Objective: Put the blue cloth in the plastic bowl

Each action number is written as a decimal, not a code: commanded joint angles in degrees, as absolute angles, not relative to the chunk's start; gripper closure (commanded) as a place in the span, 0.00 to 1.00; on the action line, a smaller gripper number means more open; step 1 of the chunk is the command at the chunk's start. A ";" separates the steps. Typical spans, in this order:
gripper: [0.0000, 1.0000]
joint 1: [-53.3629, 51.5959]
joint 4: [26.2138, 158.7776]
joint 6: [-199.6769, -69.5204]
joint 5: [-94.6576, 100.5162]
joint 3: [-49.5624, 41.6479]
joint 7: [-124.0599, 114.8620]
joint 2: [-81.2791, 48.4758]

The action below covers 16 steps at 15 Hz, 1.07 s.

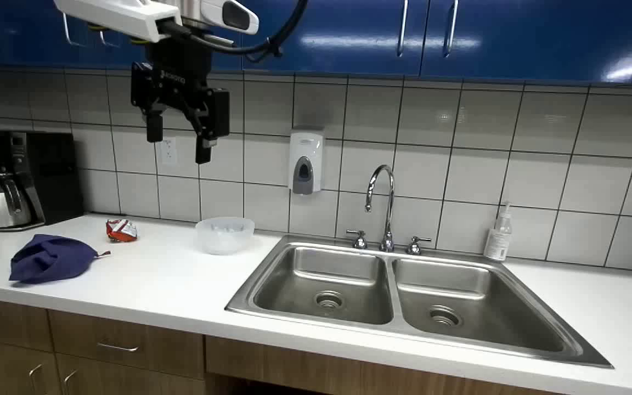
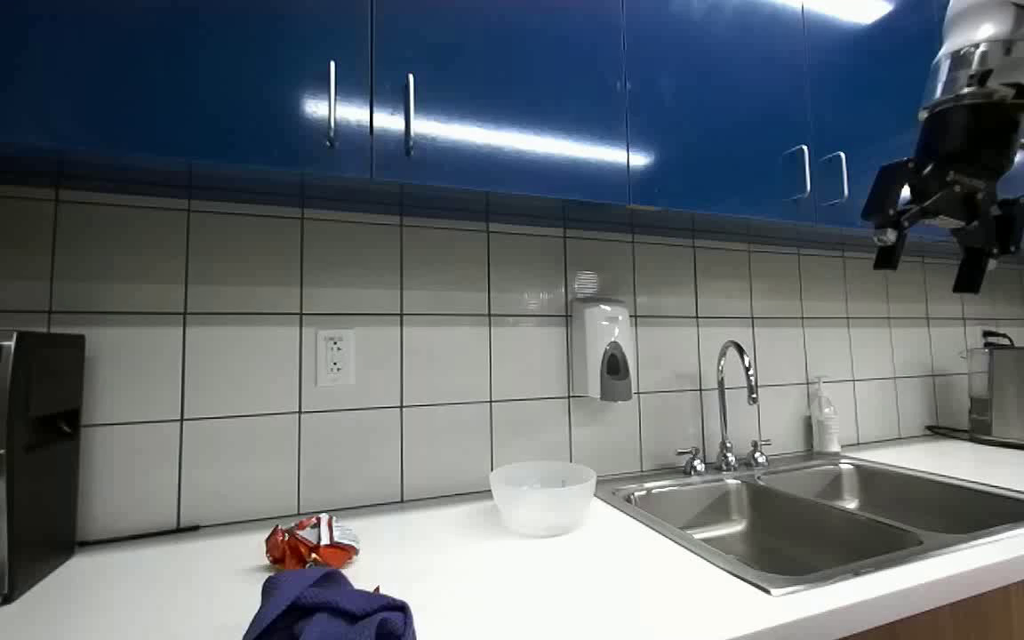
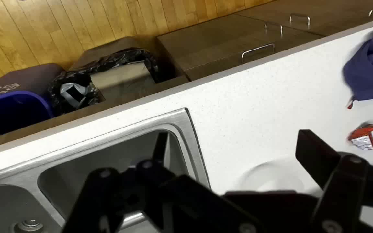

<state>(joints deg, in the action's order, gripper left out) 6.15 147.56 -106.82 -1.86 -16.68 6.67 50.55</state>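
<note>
The blue cloth [image 1: 52, 260] lies crumpled on the white counter near its front edge. It also shows in an exterior view [image 2: 330, 613], cut by the lower edge, and at the right of the wrist view [image 3: 371, 68]. The frosted plastic bowl [image 1: 224, 241] stands upright between the cloth and the sink, near the tiled wall; it shows in an exterior view [image 2: 543, 507] and, partly hidden by the gripper, in the wrist view [image 3: 269, 176]. My gripper [image 1: 179, 144] is open and empty, high above the counter. Its fingers are wide apart in an exterior view [image 2: 930, 267] and the wrist view [image 3: 233, 142].
A red and silver wrapper [image 1: 122, 230] lies beside the cloth. A coffee maker [image 1: 25, 181] stands at the counter's end. A double sink [image 1: 395, 323] with a tall faucet [image 1: 387, 208] is beside the bowl. A soap dispenser [image 1: 306, 162] and blue cabinets [image 1: 332, 33] are on the wall.
</note>
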 commanded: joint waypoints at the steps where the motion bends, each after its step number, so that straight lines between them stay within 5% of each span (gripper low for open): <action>1: 0.00 7.35 147.40 -106.68 -2.71 -15.80 7.49 50.12; 16: 0.00 -2.50 152.45 -118.12 -6.59 -9.03 10.77 43.30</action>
